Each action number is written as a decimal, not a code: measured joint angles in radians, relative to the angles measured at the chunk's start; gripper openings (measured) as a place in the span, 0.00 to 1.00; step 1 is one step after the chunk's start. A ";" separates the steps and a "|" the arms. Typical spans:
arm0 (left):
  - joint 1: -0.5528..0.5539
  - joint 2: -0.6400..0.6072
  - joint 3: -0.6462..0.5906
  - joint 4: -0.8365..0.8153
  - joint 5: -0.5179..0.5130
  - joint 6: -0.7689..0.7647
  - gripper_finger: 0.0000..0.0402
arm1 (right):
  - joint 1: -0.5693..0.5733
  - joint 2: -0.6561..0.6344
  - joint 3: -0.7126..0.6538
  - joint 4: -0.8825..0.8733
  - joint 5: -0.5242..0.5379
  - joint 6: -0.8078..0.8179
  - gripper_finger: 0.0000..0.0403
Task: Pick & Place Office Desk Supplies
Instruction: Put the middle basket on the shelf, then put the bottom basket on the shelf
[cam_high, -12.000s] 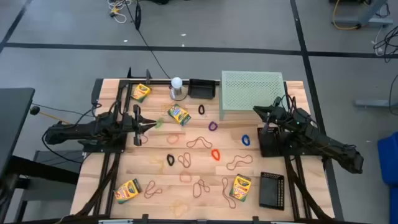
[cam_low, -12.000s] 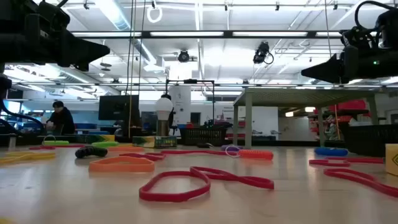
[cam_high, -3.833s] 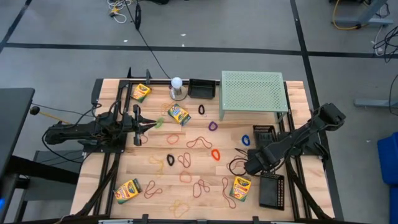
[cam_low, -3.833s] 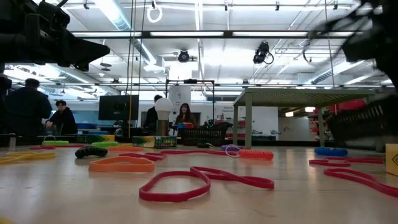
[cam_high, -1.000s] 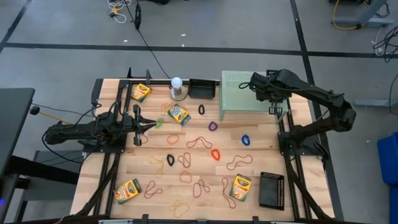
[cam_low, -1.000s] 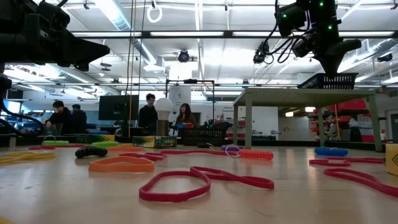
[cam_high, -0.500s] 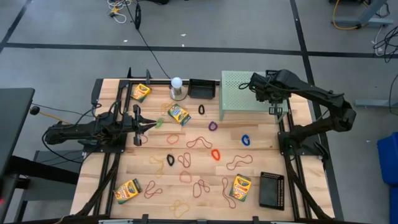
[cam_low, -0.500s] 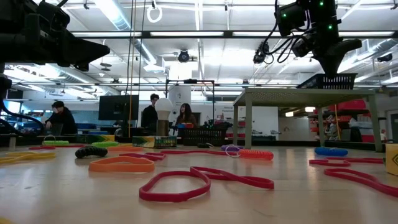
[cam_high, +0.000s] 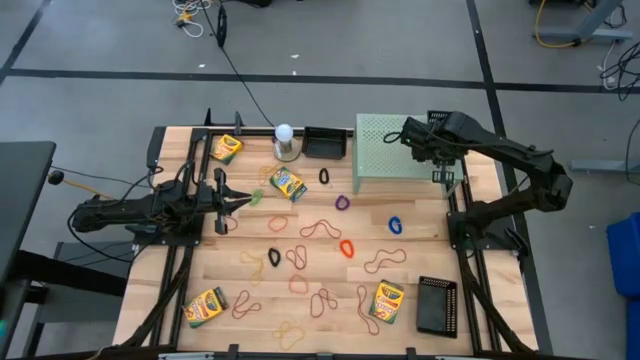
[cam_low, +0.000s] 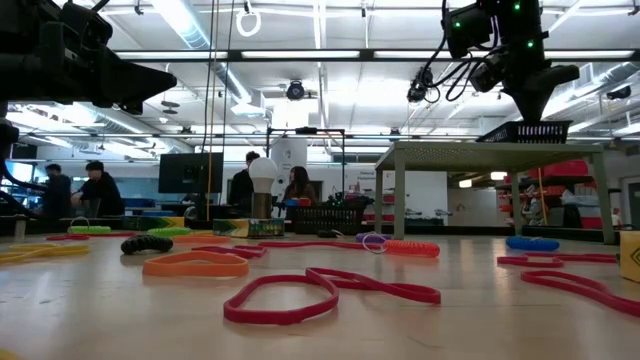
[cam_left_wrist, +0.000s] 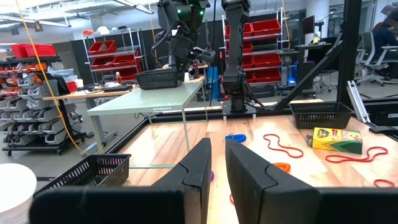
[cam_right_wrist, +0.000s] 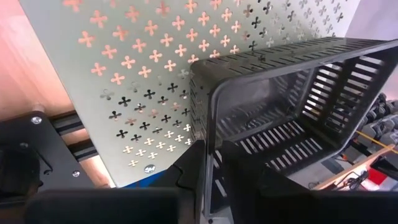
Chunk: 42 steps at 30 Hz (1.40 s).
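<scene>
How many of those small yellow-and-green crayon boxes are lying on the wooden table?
4: one small yellow-and-green crayon box at the back left, one beside the white ball, one front left, one front right. None looks hidden.

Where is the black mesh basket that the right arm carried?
The black mesh basket sits on top of the pale green riser, at its right end, with the right hand at its rim.

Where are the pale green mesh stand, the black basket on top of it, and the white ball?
pale green mesh stand (cam_high: 385, 150): high view, its bare top.
black basket (cam_low: 527, 131): low view, its side wall.
white ball (cam_high: 284, 131): high view, its top.
</scene>
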 joint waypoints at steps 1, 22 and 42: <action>0.000 0.000 0.000 0.000 0.000 0.000 0.14 | 0.000 0.000 0.000 0.000 0.000 0.000 0.16; 0.000 0.000 0.000 0.000 0.000 0.000 0.14 | 0.002 -0.015 0.003 -0.001 -0.027 0.139 0.16; 0.000 -0.001 0.000 0.000 0.000 0.000 0.14 | -0.206 -0.032 0.151 0.069 -0.112 0.726 0.08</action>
